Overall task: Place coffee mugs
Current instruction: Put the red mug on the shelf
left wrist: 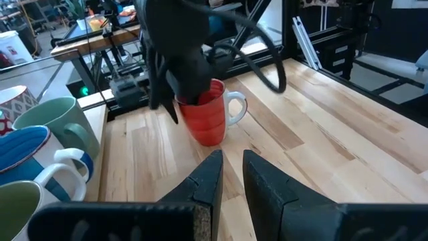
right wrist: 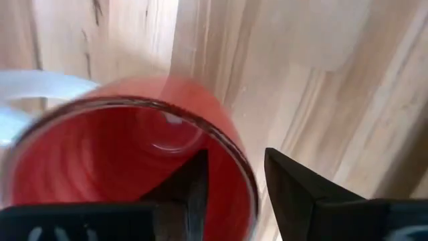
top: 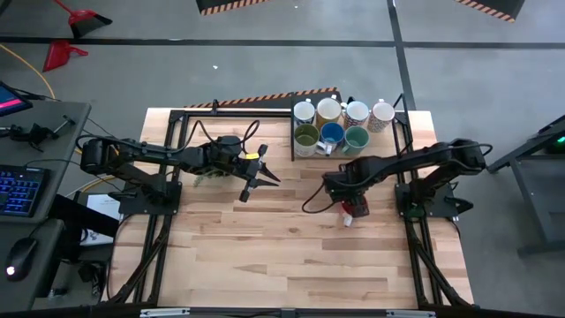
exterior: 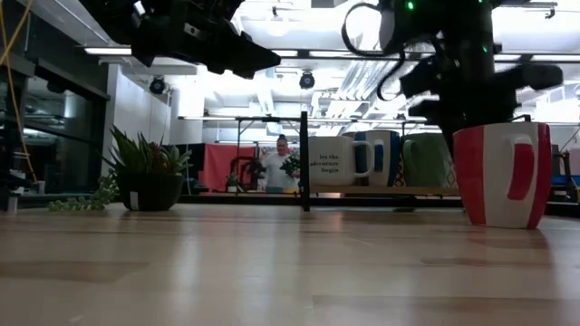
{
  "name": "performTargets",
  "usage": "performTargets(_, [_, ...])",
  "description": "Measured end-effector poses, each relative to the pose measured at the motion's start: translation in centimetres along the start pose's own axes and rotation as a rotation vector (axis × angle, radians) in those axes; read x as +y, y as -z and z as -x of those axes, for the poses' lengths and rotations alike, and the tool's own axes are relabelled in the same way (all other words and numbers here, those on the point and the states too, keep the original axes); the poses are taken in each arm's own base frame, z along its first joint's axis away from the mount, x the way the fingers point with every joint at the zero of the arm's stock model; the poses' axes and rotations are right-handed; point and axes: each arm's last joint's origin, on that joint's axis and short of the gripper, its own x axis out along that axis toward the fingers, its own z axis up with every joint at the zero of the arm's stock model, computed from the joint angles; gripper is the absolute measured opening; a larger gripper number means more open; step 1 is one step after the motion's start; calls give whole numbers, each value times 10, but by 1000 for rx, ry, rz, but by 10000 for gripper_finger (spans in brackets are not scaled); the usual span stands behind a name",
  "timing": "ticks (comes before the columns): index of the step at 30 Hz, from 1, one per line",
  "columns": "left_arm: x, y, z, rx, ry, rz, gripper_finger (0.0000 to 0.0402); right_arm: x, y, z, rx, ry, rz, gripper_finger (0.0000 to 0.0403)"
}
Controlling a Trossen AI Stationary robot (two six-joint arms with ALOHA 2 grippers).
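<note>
Red mug (top: 355,210) upright on the wooden surface (top: 265,256), well apart from the seven grouped mugs (top: 340,125), right pincer (right wrist: 231,184) loosely straddling its rim in the wrist view, left pincer (left wrist: 231,177) narrowly parted, facing it.

Seven mugs (top: 340,124) clustered in two rows at table's (top: 265,256) far edge. Eighth mug (top: 355,210) alone nearer centre, under right gripper (top: 351,205). Left gripper (top: 262,174) to its left, well apart.
</note>
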Motion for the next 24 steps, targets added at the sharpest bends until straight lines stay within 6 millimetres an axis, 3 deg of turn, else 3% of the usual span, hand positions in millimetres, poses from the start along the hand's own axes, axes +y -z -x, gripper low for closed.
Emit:
performTargets(5, [0, 0, 0, 0, 0, 0, 51, 2, -10, 25, -43, -12, -12, 124])
performTargets(12, [0, 0, 0, 1, 0, 0, 51, 20, -19, 62, -81, -41, -77, 124])
performTargets(18, [0, 0, 0, 2, 1, 1, 51, 37, -27, 84, -155, -64, -260, 124])
performTargets(24, [0, 1, 0, 8, 3, 4, 51, 50, -30, 84, -193, -7, -584, 124])
